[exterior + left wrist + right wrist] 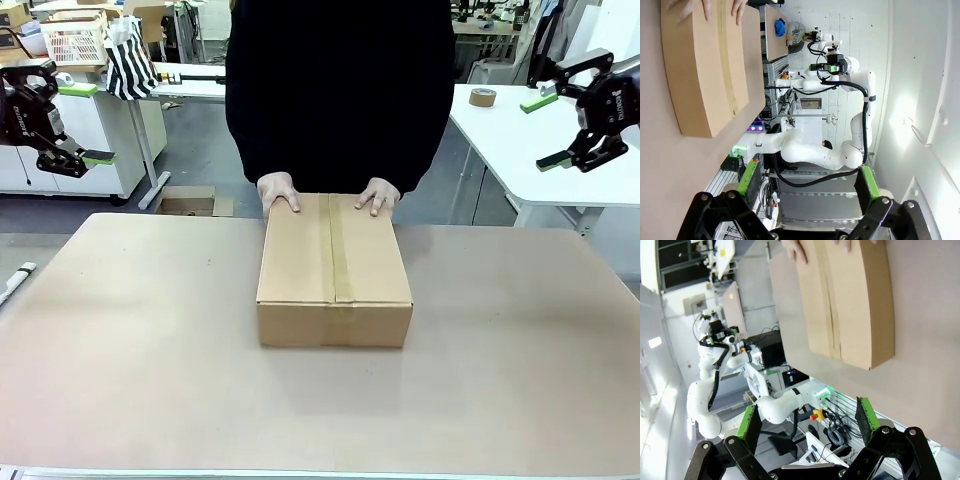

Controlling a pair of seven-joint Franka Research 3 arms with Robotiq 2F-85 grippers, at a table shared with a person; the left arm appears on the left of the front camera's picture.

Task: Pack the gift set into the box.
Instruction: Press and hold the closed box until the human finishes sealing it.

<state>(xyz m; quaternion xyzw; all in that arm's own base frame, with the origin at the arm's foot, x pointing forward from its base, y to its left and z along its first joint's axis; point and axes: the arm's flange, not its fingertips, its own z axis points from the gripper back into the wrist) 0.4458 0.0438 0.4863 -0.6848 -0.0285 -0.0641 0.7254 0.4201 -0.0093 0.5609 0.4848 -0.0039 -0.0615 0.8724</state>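
Observation:
The box (335, 270) lies in the middle of the table, flaps shut, with a strip of tape along its centre seam. A person's hands (279, 192) (378, 195) rest on its far edge. The gift set is hidden. My left gripper (88, 123) hangs open in the air beyond the table's far left corner. My right gripper (548, 130) hangs open, high at the far right. In the left wrist view the open left gripper (807, 182) holds nothing and the box (705, 65) is far off. The right wrist view has the open right gripper (807, 422) and the box (850, 300).
A white marker-like object (15, 280) lies at the table's left edge. Behind at the right stands a white table (520, 140) with a tape roll (483, 97). A small open carton (190, 203) sits on the floor beyond the table.

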